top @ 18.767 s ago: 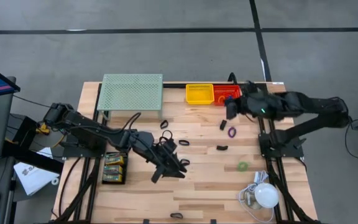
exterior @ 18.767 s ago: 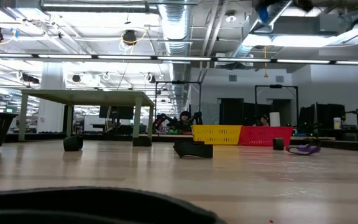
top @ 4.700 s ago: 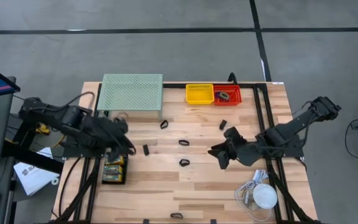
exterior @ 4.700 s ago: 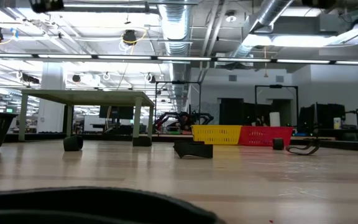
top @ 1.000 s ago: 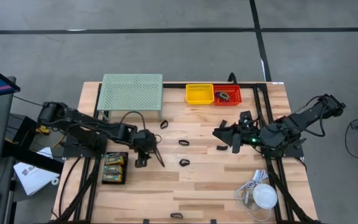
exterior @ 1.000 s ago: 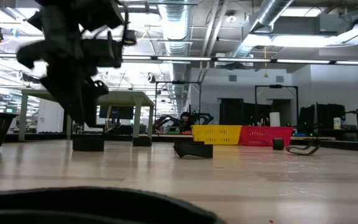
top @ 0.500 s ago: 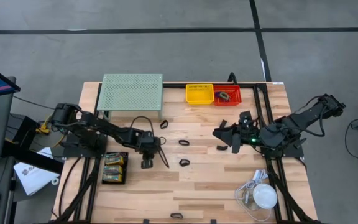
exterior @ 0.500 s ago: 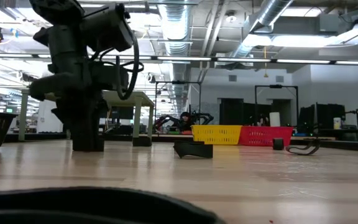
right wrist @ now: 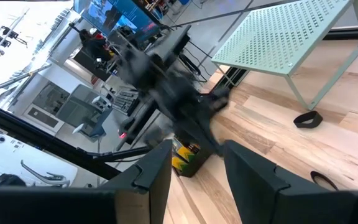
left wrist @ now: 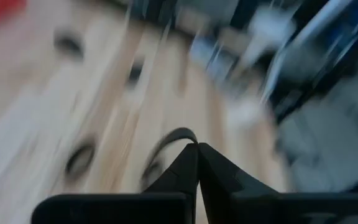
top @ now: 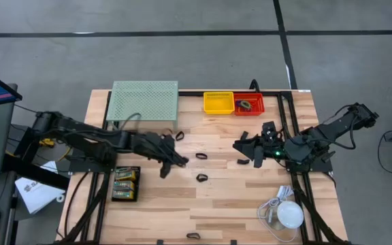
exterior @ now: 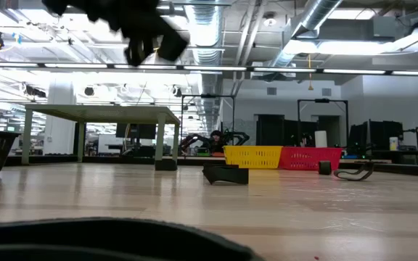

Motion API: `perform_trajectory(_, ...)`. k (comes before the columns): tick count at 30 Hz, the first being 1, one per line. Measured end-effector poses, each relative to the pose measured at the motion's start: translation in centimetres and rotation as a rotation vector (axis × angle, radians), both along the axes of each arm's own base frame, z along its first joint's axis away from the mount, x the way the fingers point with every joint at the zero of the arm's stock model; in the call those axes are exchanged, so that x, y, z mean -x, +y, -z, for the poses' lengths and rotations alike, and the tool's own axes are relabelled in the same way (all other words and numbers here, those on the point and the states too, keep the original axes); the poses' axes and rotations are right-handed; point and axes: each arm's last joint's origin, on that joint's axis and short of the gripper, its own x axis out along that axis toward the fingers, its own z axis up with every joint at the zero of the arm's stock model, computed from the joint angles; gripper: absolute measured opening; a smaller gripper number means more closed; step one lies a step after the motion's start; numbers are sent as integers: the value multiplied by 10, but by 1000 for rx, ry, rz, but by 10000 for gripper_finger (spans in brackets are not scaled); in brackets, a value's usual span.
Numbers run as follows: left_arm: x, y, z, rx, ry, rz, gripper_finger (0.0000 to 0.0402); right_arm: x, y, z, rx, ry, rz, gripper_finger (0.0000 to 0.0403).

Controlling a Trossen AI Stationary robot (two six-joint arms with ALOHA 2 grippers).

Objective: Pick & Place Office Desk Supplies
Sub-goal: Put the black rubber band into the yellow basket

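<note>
My left gripper [top: 171, 165] hangs high over the table's middle left, shut on a black clip [exterior: 171, 45]. The left wrist view is blurred, with a dark loop [left wrist: 174, 138] beside the closed fingertips [left wrist: 197, 149]. My right gripper [top: 248, 152] waits open at the middle right, with nothing between its fingers [right wrist: 197, 171]. Loose black clips lie flat on the wood [top: 201, 156] [top: 201, 178] [top: 180, 136] [top: 242, 162]. Green card-backed packs [top: 125, 182] lie at the left. My left gripper pinches the black clip [exterior: 171, 45] between its two shut fingers, at their free ends. The clip is lifted well clear of the table. Blur hides which part of the clip the fingers are on.
A pale-green mesh stand [top: 143, 102] stands at the far left. A yellow basket [top: 218, 102] and a red basket [top: 248, 104] holding small items stand at the far edge. A white dome with a cord [top: 291, 214] sits at the near right.
My left gripper has closed over the black clip on the table. It has then risen with the clip and swung a little toward the right and far edges. The clip has left the tabletop. My right arm has moved and opened its gripper.
</note>
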Motion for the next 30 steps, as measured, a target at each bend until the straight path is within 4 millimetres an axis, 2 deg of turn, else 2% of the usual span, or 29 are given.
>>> perform_trajectory(8,16,1,-77,117,-425,-72,1,0,0,1,10,13,-1,143)
perform_trajectory(10,16,-2,-97,102,-491,-55,1,1,0,2,11,20,0,143)
perform_trajectory(14,7,-5,-125,42,-559,-36,1,1,0,2,9,18,0,143)
perform_trajectory(17,-9,-4,-137,-7,-580,-44,0,1,0,2,8,19,1,143)
perform_trajectory(20,-35,6,-138,-48,-557,-84,0,1,0,3,12,26,1,143)
perform_trajectory(24,-68,32,-141,-85,-551,-101,0,1,-1,4,11,38,3,143)
perform_trajectory(30,-106,76,-148,-123,-567,-97,0,1,0,4,11,39,3,143)
